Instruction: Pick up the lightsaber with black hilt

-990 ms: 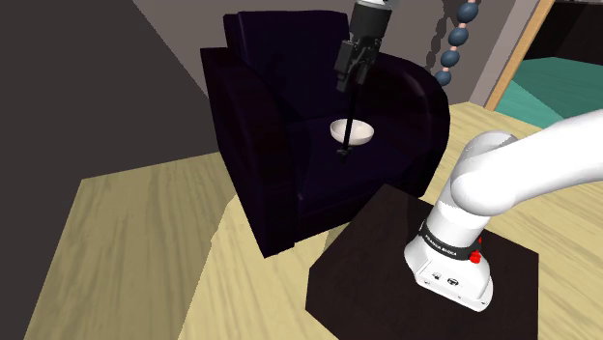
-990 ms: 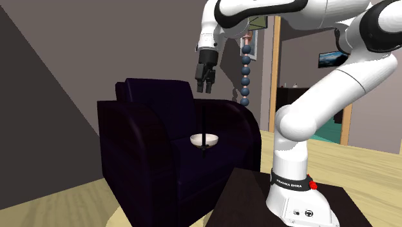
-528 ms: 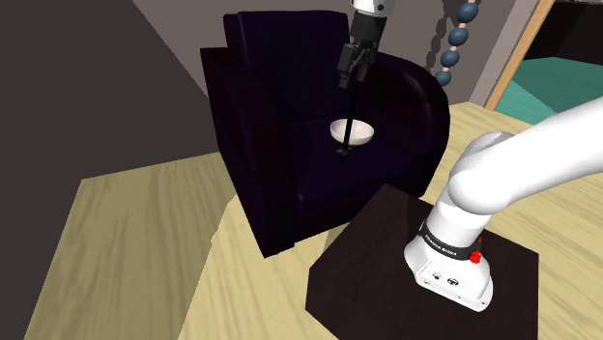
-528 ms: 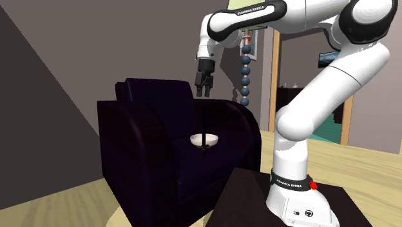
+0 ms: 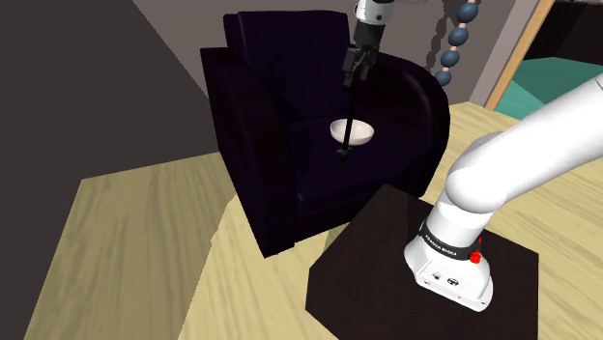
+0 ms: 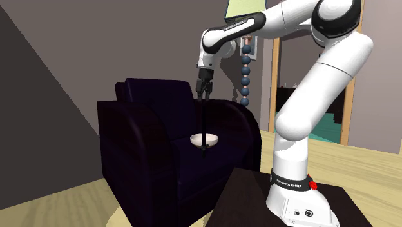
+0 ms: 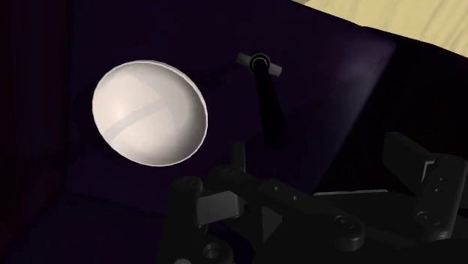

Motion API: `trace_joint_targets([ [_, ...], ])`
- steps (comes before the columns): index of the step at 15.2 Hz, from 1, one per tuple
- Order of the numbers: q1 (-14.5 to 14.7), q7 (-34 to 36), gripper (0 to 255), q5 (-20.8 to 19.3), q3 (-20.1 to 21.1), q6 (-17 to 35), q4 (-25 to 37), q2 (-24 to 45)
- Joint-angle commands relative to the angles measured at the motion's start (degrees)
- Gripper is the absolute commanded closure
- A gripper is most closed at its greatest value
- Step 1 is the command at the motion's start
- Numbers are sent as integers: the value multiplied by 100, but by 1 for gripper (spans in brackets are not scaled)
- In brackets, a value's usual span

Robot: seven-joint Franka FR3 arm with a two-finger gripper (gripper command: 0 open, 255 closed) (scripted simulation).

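A thin black lightsaber (image 5: 350, 116) stands upright on the seat of the dark armchair (image 5: 271, 145), its lower end beside a white bowl (image 5: 353, 130). In the second exterior view the lightsaber (image 6: 204, 126) rises from just in front of the bowl (image 6: 205, 138) up to my gripper (image 6: 203, 90). My gripper (image 5: 355, 70) hangs pointing down at the rod's top end. The wrist view looks down the lightsaber (image 7: 268, 105) end-on, next to the bowl (image 7: 150, 112). The gripper (image 7: 322, 161) is open, and the rod's near end lies close to one finger (image 7: 238, 154) without being clasped.
The armchair (image 6: 142, 148) has high arms and a tall back around the seat. A string of dark blue beads (image 5: 454, 43) hangs behind the chair. My dark stand (image 5: 387, 261) sits on the wooden floor in front of the chair. A doorway (image 6: 335, 97) opens behind.
The gripper has swung toward the chair back and come to sit over the lightsaber's top end. The lightsaber and the bowl have not moved.
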Motion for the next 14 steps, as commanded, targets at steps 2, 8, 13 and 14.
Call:
trace_joint_targets([
  [2,-53,-159,0,-50,-149,145,77,211],
  [8,-67,-161,0,-75,-190,660,-394,255],
  [13,-66,-160,255,-75,-189,656,-393,253],
  [14,-66,-159,255,-75,-189,656,-393,253],
])
